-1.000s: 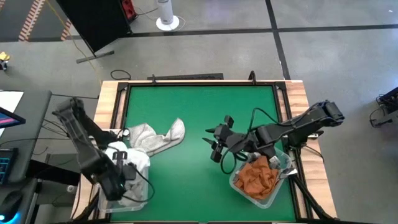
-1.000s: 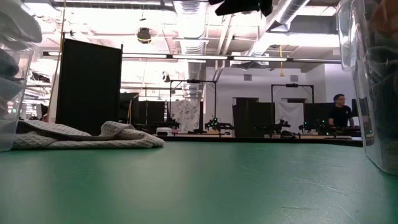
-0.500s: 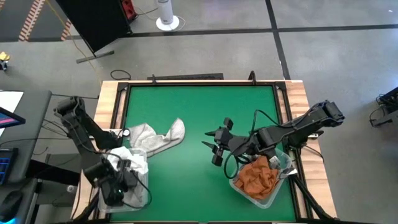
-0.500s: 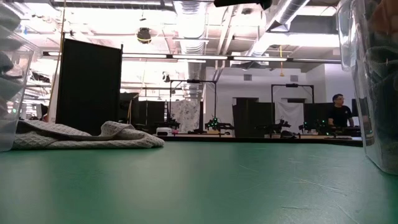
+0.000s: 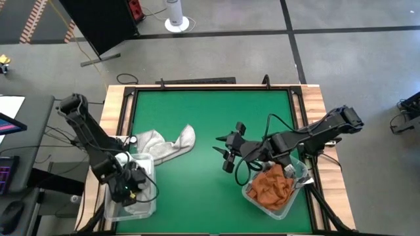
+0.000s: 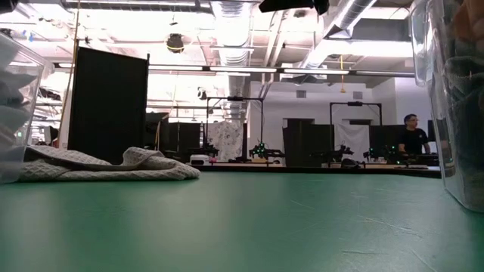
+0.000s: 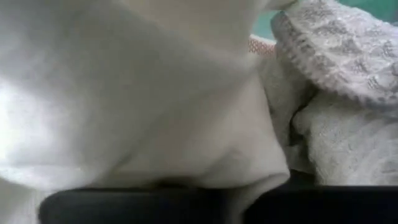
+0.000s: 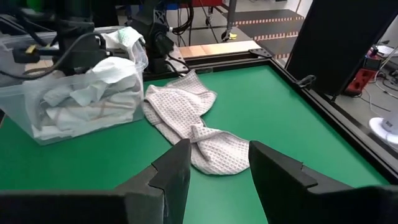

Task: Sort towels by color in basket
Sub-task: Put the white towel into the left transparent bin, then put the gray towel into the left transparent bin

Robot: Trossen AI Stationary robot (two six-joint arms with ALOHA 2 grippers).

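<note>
Left gripper (image 5: pixel 128 185) is sitting low in the left bin (image 5: pixel 149 206), depositing white towels (image 8: pixel 93 87); jaw state unclear. Right gripper (image 5: pixel 228 152) is hovering mid-tabletop, spread, empty. Next: grab checked towel (image 5: pixel 164 144) beside bin.

A soft white cloth towel (image 7: pixel 124 87), seen from very close, fills most of the left wrist view. It is bunched in smooth folds directly in front of the jaws, and its lower edge drapes onto the dark band (image 7: pixel 186 202) of the gripper body. To one side lies a white-and-grey checked waffle-weave towel (image 7: pixel 339 56), crumpled and touching the white one. Beyond both, a sliver of green table surface (image 7: pixel 379 7) shows, well past the jaws.
</note>
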